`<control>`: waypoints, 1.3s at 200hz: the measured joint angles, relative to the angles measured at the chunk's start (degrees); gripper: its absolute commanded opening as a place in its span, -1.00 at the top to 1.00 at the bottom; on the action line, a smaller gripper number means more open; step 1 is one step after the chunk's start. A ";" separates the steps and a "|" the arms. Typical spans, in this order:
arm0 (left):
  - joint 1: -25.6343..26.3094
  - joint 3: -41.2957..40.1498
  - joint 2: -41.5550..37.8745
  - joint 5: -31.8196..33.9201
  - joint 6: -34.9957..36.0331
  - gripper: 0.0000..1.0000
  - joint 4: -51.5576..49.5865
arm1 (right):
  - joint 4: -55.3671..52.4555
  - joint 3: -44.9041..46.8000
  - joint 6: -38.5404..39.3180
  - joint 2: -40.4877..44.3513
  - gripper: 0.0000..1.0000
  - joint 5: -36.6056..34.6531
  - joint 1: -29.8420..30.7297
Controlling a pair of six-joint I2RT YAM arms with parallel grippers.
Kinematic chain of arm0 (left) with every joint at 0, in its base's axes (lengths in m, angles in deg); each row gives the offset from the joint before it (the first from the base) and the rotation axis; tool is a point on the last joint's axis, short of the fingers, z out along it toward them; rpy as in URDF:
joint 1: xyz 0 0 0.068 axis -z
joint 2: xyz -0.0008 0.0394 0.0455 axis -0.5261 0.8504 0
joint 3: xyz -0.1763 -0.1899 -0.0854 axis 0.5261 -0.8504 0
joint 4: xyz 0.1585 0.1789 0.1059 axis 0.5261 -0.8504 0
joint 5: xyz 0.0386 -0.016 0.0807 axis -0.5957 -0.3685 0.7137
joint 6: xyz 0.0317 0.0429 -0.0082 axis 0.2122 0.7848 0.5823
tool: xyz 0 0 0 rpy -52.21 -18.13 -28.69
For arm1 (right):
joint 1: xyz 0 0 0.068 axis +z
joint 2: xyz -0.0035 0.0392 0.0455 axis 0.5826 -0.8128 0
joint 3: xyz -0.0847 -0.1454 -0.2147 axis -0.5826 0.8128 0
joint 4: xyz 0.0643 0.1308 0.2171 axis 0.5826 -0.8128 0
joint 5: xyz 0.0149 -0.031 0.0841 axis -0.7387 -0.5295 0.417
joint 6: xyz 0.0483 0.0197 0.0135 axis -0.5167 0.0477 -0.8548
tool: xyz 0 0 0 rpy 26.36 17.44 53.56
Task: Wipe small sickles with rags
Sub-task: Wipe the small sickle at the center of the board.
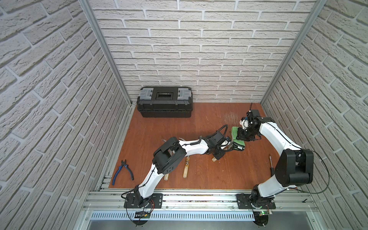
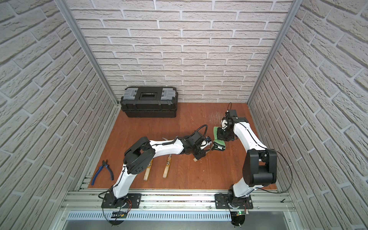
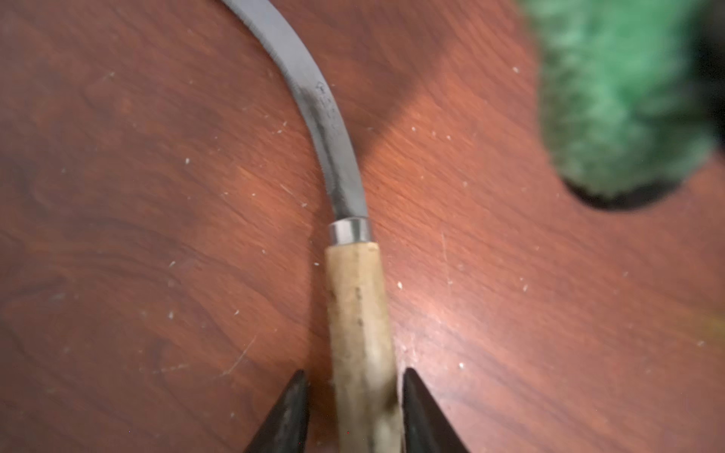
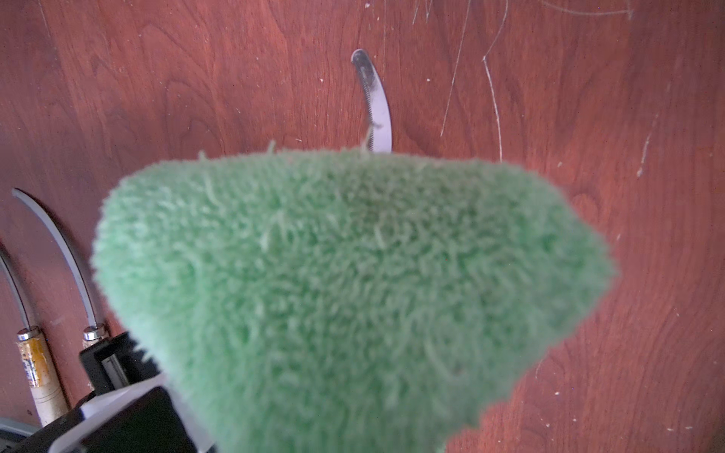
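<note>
My left gripper (image 3: 354, 372) is closing on the pale wooden handle of a small sickle (image 3: 355, 298) that lies on the table, its grey blade (image 3: 314, 102) curving away. Only that handle's end (image 1: 214, 159) shows in a top view. My right gripper (image 1: 243, 138) is shut on the green fluffy rag (image 1: 236, 131), held just above that blade. The rag (image 4: 353, 282) fills the right wrist view and hides the fingers, and only the blade tip (image 4: 374, 102) pokes out past it. Two more sickles (image 1: 185, 167) (image 1: 166, 176) lie partly under my left arm.
A black toolbox (image 1: 164, 101) stands against the back wall. Blue-handled pliers (image 1: 123, 172) lie at the front left. A dark screwdriver (image 1: 271, 166) lies beside my right arm. Brick-patterned walls close in the table on three sides.
</note>
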 measured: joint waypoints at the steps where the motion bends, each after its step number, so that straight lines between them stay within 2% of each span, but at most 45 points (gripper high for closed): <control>1: 0.00 0.00 0.00 0.02 -0.02 0.52 -0.07 | 0.00 -0.07 0.00 -0.11 0.95 0.04 0.00; 21: 0.11 0.00 0.00 -0.15 0.09 0.77 -0.39 | 0.20 -1.57 -0.37 -1.95 0.95 0.33 0.00; 57: 0.42 -0.17 -0.07 -0.15 -1.09 1.00 -0.20 | 0.57 -7.28 -1.55 -7.30 0.95 0.26 0.00; 103: 0.61 -1.27 -0.42 0.39 -3.76 1.00 1.38 | -0.76 -16.76 -2.43 -16.57 0.95 -1.90 -0.02; 176: 0.66 -5.53 -1.99 0.35 -6.38 1.00 6.78 | -8.00 -34.95 -2.40 -36.28 0.95 -5.51 -0.02; 195: 0.63 -5.73 -2.01 0.28 -6.78 1.00 7.17 | -9.29 -35.50 -2.38 -39.23 0.95 -5.92 0.04; 226: 0.63 -5.99 -2.08 0.24 -7.54 1.00 7.67 | -10.03 -34.27 -2.14 -38.38 0.95 -6.71 0.33; 260: 0.76 -6.25 -2.12 0.13 -8.31 1.00 8.07 | -8.59 -25.38 -1.84 -32.85 0.95 -8.07 0.94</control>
